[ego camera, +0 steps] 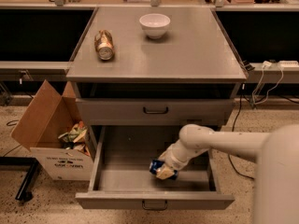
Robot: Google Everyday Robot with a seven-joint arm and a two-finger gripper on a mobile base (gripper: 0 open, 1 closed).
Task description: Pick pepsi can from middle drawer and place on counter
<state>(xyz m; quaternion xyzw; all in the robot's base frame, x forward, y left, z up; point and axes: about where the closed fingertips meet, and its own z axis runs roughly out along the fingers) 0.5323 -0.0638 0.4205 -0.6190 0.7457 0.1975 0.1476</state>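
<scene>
Claw [164, 171] low inside the open middle drawer [117, 183], right at the pepsi can [155, 166] on the tray floor; clamped or apart, impossible to tell. Above, on the counter [196, 55]: gold-tan can [104, 44] on its side, white bowl [154, 25] upright. Cardboard box [42, 120] beside the drawer.

White bowl [154, 25]; gold-tan can [104, 44] on side; cardboard box [60, 163] of wrappers [73, 136] on floor.

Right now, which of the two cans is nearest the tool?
The blue pepsi can, in the open middle drawer, right at the tool. The gold can lies up on the counter.
</scene>
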